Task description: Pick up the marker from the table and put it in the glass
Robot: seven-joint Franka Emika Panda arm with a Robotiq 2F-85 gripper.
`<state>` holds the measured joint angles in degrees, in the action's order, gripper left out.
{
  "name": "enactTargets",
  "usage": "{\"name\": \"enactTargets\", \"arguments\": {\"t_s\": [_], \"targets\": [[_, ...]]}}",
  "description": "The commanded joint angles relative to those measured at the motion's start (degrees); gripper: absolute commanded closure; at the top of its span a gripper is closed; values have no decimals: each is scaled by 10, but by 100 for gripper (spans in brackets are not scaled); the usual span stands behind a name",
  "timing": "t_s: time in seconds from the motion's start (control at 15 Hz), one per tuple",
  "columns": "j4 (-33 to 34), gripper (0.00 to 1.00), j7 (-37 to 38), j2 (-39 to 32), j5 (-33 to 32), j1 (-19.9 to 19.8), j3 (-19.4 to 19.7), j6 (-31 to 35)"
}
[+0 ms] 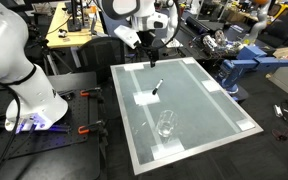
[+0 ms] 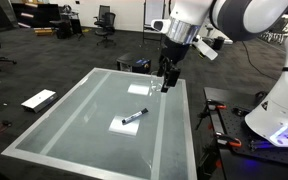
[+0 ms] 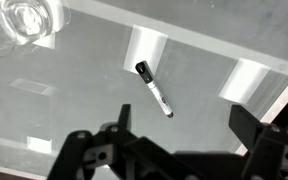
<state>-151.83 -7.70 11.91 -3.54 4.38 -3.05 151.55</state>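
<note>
The marker (image 1: 157, 87) is a short white stick with a black cap and a black end. It lies flat on the pale grey-green table (image 1: 214, 105) next to a white tape patch, and shows in both exterior views (image 2: 134, 117). The clear glass (image 1: 165, 124) stands upright nearer the table's front edge. My gripper (image 1: 150, 52) (image 2: 168, 82) hangs open and empty above the table's far part, apart from the marker. In the wrist view the marker (image 3: 154, 88) lies just beyond my open fingers (image 3: 182, 135), and the glass (image 3: 29, 25) is at the top left. I can only faintly make out the glass in one exterior view.
White tape patches (image 3: 249, 78) sit on the table (image 2: 84, 110). Wooden workbenches (image 1: 69, 35) and a blue machine (image 1: 239, 65) stand behind it. The robot base (image 1: 29, 100) is beside the table. Office chairs (image 2: 104, 20) and a white board (image 2: 39, 99) are on the floor.
</note>
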Motion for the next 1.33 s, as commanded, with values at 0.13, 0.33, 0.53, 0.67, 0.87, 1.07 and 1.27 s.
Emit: {"name": "enactTargets", "arguments": {"t_s": [0.13, 0.33, 0.53, 0.67, 0.87, 1.07, 1.27], "targets": [[2, 0, 0, 0, 0, 1, 0, -1], [9, 0, -32, -18, 16, 7, 11, 11], [22, 0, -35, -60, -13, -6, 9, 32], [29, 0, -43, -90, -28, -10, 10, 53], [48, 0, -69, -137, -39, -12, 15, 73], [72, 0, -95, -176, -43, -17, 12, 75], [97, 0, -131, -209, -38, -23, 8, 70]]}}
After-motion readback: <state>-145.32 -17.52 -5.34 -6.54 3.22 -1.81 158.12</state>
